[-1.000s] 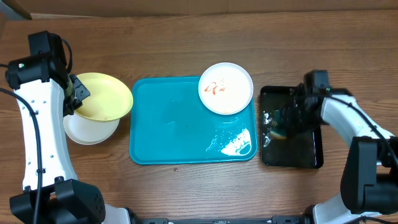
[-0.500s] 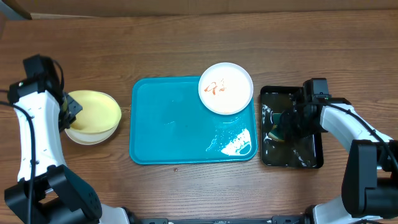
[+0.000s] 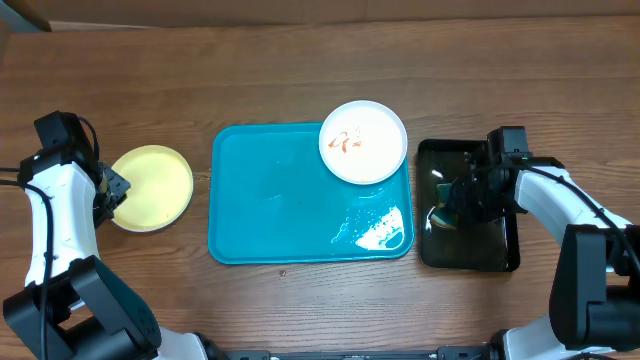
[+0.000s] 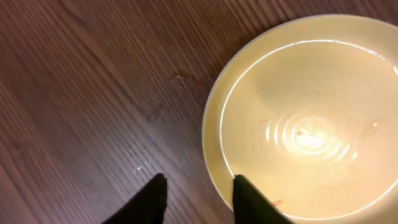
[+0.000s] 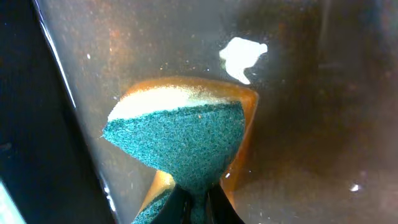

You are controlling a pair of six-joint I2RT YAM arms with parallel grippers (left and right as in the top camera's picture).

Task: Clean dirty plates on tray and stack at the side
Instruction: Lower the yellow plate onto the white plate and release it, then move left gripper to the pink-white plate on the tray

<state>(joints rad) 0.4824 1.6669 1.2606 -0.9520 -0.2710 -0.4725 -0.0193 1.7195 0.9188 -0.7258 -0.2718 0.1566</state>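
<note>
Left gripper (image 4: 199,182) (parted) over plate (image 4: 305,124) edge

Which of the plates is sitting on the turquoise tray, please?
The white plate with orange smears, in the tray's far right corner; the pale yellow plate lies off it, to the left.

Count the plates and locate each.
2. A smeared white plate on the turquoise tray's far right corner; a pale yellow plate on the table left of the tray. Another could hide beneath it.
</note>
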